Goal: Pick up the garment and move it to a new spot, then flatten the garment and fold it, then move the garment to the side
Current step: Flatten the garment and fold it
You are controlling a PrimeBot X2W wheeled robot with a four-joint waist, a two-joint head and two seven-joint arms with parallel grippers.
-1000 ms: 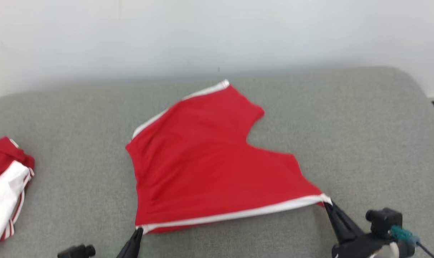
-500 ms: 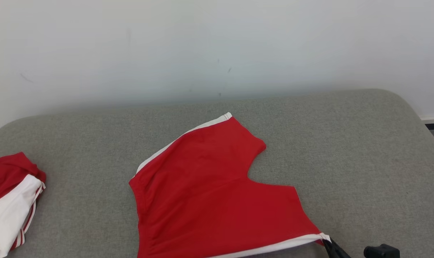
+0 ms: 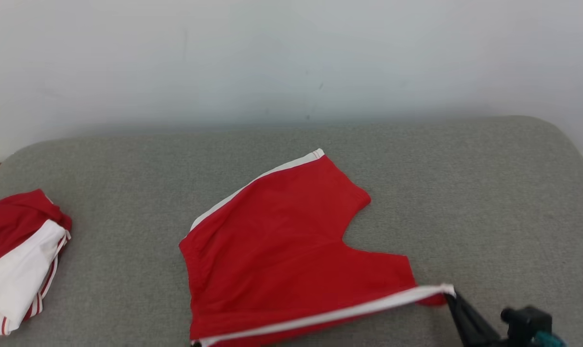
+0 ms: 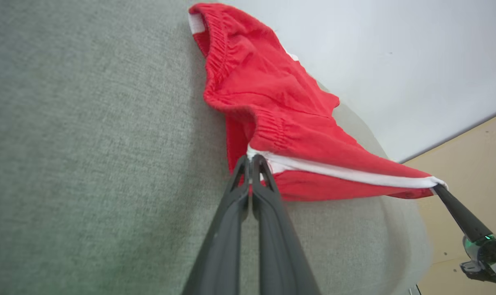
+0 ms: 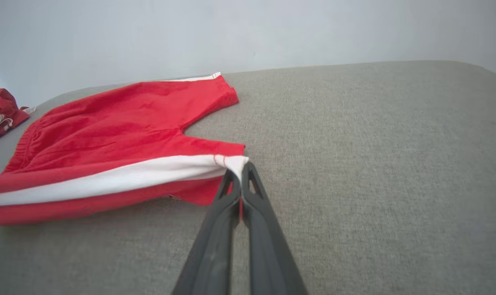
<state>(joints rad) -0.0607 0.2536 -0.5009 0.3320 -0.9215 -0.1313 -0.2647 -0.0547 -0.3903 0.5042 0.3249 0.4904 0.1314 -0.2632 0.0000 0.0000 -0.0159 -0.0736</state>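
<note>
The garment [image 3: 282, 241] is a pair of red shorts with a white side stripe, spread on the grey padded surface [image 3: 489, 202]. My right gripper [image 3: 451, 296] is shut on the leg-hem corner at the end of the white stripe, as the right wrist view shows: right gripper [image 5: 242, 171], garment [image 5: 108, 123]. My left gripper [image 4: 251, 159] is shut on the waistband corner of the garment [image 4: 272, 102]. The striped near edge is stretched taut between the two grippers and raised slightly, with red cloth hanging under it. The right gripper [image 4: 440, 189] also appears in the left wrist view.
Another red and white garment [image 3: 17, 260] lies bunched at the left edge of the surface, also seen as a red bundle [image 5: 2, 108]. A pale wall [image 3: 291, 58] rises behind. The surface rounds off at the far right corner [image 3: 561, 140].
The head camera has shifted, so the whole picture sits differently. Both grippers stay shut on the same corners, and the striped edge now shows red cloth beneath it.
</note>
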